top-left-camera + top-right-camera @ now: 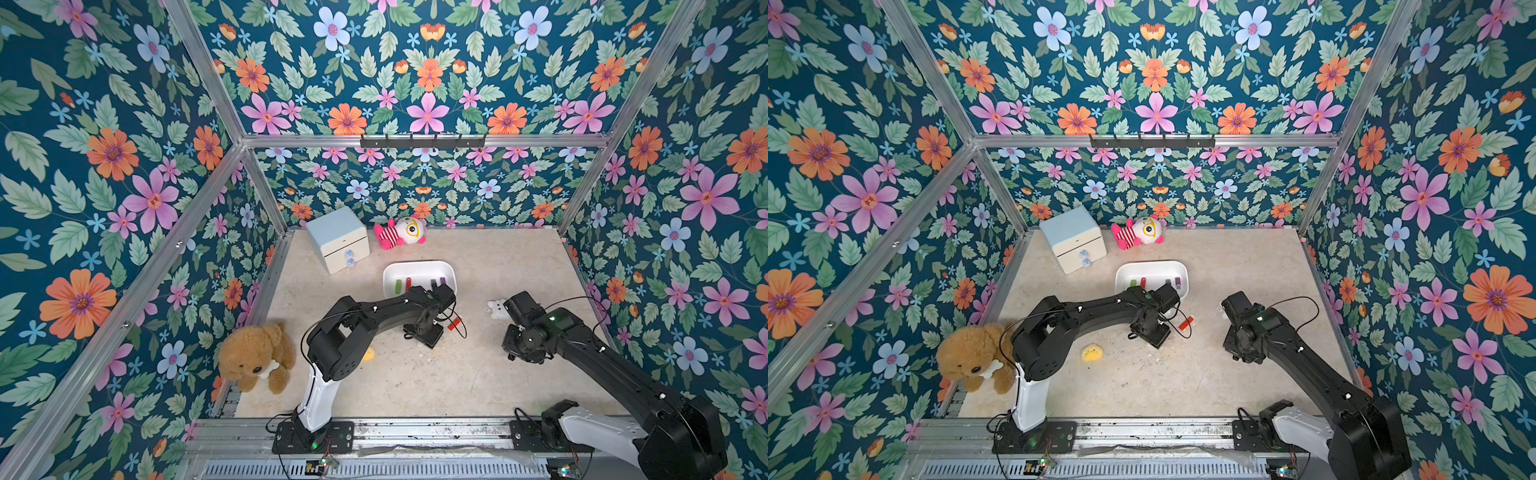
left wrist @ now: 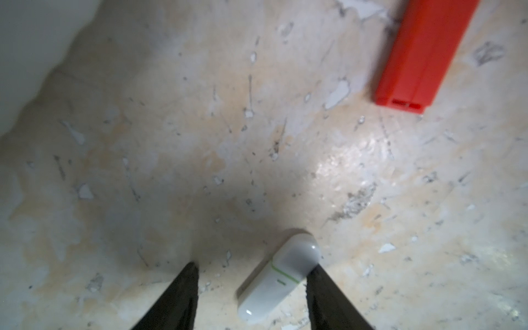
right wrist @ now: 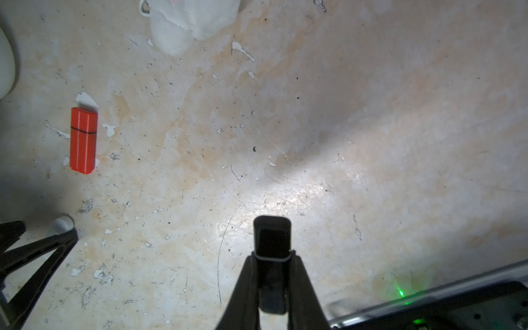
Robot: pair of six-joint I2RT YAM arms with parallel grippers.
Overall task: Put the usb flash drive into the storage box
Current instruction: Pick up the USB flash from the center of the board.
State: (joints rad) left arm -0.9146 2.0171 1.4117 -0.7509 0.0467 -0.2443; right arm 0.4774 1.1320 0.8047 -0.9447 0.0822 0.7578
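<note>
Red drive lies right of centre beside my spread left gripper, which straddles a white drive with a green band; right gripper pinches a black drive.

In both top views the left gripper is hidden under its own wrist, the storage box near rim is covered by the left arm, the red flash drive is cropped by the left wrist view's edge, and the black flash drive is half buried between the right gripper fingers.
</note>
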